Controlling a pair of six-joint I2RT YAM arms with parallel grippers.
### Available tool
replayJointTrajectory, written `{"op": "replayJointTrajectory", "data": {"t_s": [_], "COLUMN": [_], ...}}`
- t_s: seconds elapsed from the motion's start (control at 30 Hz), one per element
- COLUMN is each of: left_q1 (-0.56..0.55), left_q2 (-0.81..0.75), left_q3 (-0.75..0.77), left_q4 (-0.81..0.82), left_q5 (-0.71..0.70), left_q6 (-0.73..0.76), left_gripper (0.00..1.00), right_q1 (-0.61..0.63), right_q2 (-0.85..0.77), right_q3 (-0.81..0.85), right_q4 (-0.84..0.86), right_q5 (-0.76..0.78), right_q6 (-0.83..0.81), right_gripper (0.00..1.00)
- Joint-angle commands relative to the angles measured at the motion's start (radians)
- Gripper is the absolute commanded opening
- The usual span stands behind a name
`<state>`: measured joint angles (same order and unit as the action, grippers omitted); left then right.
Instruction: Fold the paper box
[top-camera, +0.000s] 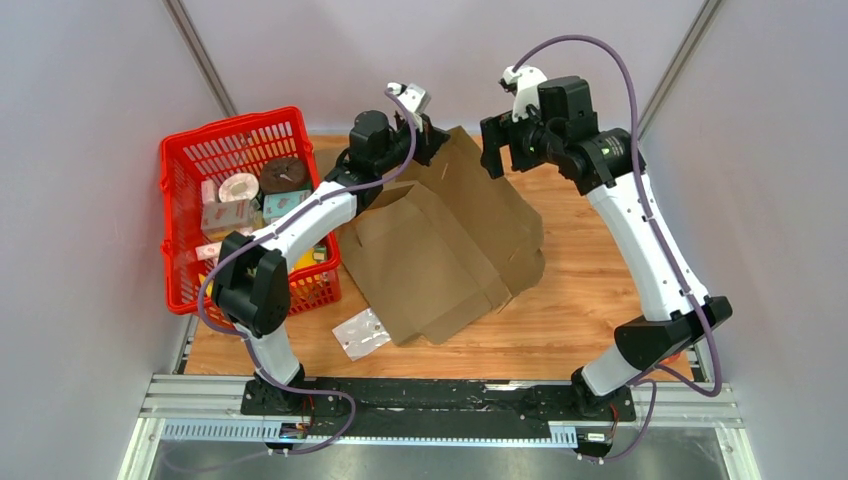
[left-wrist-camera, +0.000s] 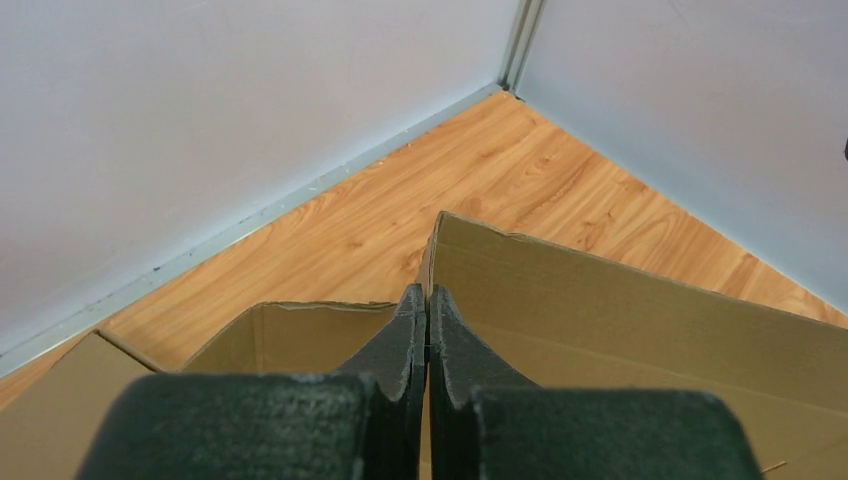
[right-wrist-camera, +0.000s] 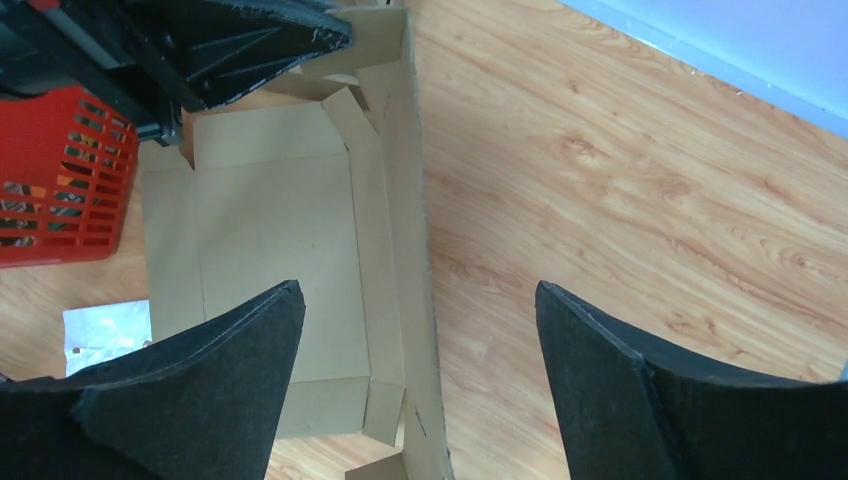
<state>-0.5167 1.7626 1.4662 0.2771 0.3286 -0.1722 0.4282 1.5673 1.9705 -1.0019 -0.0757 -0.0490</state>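
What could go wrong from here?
1. The left end effector pinches only a thin edge of the box; a pull could slip off or tear it.
2. The right end effector is open over the raised wall; a misaligned close could crumple it.
3. The box lies near the basket and could snag it.

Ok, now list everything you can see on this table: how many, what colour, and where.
paper box: one, brown, partly unfolded, middle of the table
basket: one, red, left side of the table
small goods: several, mixed colours, inside the basket
foil packet: one, silver, on the table by the box's near left corner
table: one, wood grain, under everything
left gripper: one, black, shut on the box's far flap
right gripper: one, black, open, above the box's right edge
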Motion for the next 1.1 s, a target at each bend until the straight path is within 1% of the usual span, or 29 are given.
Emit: {"op": "replayJointTrajectory", "data": {"t_s": [0.0, 0.1, 0.13, 0.2, 0.23, 0.3, 0.33, 0.43, 0.6, 0.67, 0.7, 0.73, 0.77, 0.8, 0.87, 0.9, 0.93, 1.0, 1.03, 1.07], "left_q1": [-0.009, -0.013, -0.016, -0.016, -0.017, -0.017, -0.019, -0.02, -0.035, -0.04, -0.045, -0.049, -0.052, -0.057, -0.062, -0.065, -0.066, -0.068, -0.068, -0.068], "left_q2": [-0.061, -0.061, -0.061, -0.066, -0.066, -0.066, -0.066, -0.066, -0.06, -0.055, -0.055, -0.054, -0.055, -0.058, -0.061, -0.066, -0.069, -0.075, -0.075, -0.075], "left_q3": [0.034, 0.037, 0.037, 0.031, 0.031, 0.029, 0.029, 0.029, 0.023, 0.016, 0.014, 0.016, 0.014, 0.011, 0.011, 0.013, 0.013, 0.02, 0.022, 0.023], "left_q4": [0.017, 0.011, 0.008, 0.007, 0.007, 0.005, 0.004, 0.002, 0.016, 0.03, 0.031, 0.031, 0.028, 0.027, 0.014, 0.008, -0.002, -0.048, -0.056, -0.059], "left_q5": [-0.008, -0.002, -0.003, 0.0, 0.001, 0.006, 0.006, -0.005, -0.037, -0.039, -0.042, -0.043, -0.043, -0.052, -0.056, -0.056, -0.06, -0.063, -0.06, -0.051], "left_q6": [0.026, 0.03, 0.03, 0.031, 0.027, 0.02, 0.016, -0.007, -0.059, -0.088, -0.101, -0.102, -0.102, -0.099, -0.099, -0.099, -0.099, -0.121, -0.133, -0.148], "left_gripper": [0.0, 0.0, 0.0, 0.0, 0.0, 0.0, 0.0, 0.0, 0.0, 0.0, 0.0, 0.0, 0.0, 0.0, 0.0, 0.0, 0.01, 0.05, 0.09, 0.11], "right_q1": [0.055, 0.057, 0.057, 0.055, 0.053, 0.052, 0.052, 0.052, 0.052, 0.052, 0.05, 0.049, 0.049, 0.047, 0.043, 0.041, 0.037, 0.024, 0.021, 0.012], "right_q2": [-0.015, 0.013, 0.022, 0.036, 0.04, 0.057, 0.062, 0.063, 0.065, 0.057, 0.054, 0.047, 0.042, 0.039, 0.054, 0.065, 0.075, 0.1, 0.103, 0.103], "right_q3": [-0.025, -0.035, -0.039, -0.08, -0.096, -0.111, -0.114, -0.157, -0.216, -0.223, -0.228, -0.231, -0.242, -0.248, -0.24, -0.231, -0.217, -0.197, -0.193, -0.19], "right_q4": [-0.018, -0.027, -0.027, 0.029, 0.052, 0.106, 0.115, 0.167, 0.207, 0.209, 0.212, 0.213, 0.215, 0.215, 0.197, 0.184, 0.154, 0.137, 0.132, 0.134], "right_q5": [0.047, 0.074, 0.112, 0.166, 0.171, 0.169, 0.166, 0.125, 0.148, 0.145, 0.143, 0.128, 0.107, 0.091, 0.093, 0.091, 0.109, 0.111, 0.091, 0.068], "right_q6": [-0.008, -0.009, -0.032, -0.057, -0.081, -0.097, -0.1, -0.127, -0.192, -0.201, -0.201, -0.206, -0.213, -0.239, -0.245, -0.249, -0.252, -0.258, -0.252, -0.243], "right_gripper": [0.89, 0.86, 0.85, 0.83, 0.8, 0.77, 0.71, 0.63, 0.55, 0.46, 0.43, 0.38, 0.35, 0.27, 0.2, 0.04, 0.0, 0.0, 0.0, 0.0]}}
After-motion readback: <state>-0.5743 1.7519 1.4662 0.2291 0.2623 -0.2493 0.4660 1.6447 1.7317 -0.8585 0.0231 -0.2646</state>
